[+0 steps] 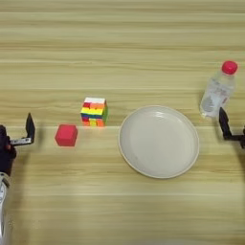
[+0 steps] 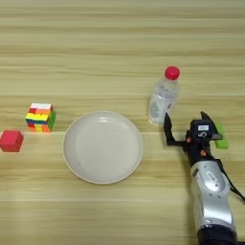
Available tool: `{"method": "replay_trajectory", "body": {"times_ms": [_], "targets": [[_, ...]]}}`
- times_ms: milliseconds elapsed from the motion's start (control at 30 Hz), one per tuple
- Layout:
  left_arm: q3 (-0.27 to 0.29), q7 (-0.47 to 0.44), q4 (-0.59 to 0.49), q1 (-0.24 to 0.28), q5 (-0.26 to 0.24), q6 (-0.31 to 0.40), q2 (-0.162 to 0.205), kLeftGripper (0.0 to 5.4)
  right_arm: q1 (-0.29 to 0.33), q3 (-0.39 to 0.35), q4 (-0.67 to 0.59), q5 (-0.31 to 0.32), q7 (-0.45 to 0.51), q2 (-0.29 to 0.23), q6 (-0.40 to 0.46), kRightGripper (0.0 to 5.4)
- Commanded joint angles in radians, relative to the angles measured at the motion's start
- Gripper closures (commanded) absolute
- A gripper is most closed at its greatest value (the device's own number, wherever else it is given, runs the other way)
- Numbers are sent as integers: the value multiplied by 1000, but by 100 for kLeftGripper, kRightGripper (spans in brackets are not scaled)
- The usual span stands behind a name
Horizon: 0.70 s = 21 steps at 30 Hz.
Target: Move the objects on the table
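Note:
A small red cube sits at the left, next to a wide cream plate in the middle. A clear bottle with a red cap stands upright to the right of the plate. My right gripper is open and holds nothing. Its left finger stands just right of the bottle's base. A flat green block lies on the table against the gripper's right side, partly hidden by it. At the left edge is my left gripper, with one finger spread out, a short gap from the red cube.
A multicoloured striped puzzle cube stands between the red cube and the plate, slightly further back. The wood-grain table stretches bare across the far half. My right forearm runs down to the lower right edge.

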Motion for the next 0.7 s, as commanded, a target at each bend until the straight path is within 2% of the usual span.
{"method": "replay_trajectory", "body": {"times_ms": [33,167,433,700], "targets": [[3,4,77,-34,5,-31,14,3,-11,2,6,-3,0,1,-6,0],[-15,26,201,-72,48,-65,25,3,-11,2,6,-3,-1,1,-6,0],[-65,8,378,-137,69,-136,21,3,-1,-3,-4,-2,-4,0,-6,0],[-124,-11,437,-153,87,-195,17,3,0,-4,-6,-1,-3,-1,-5,0]]}}
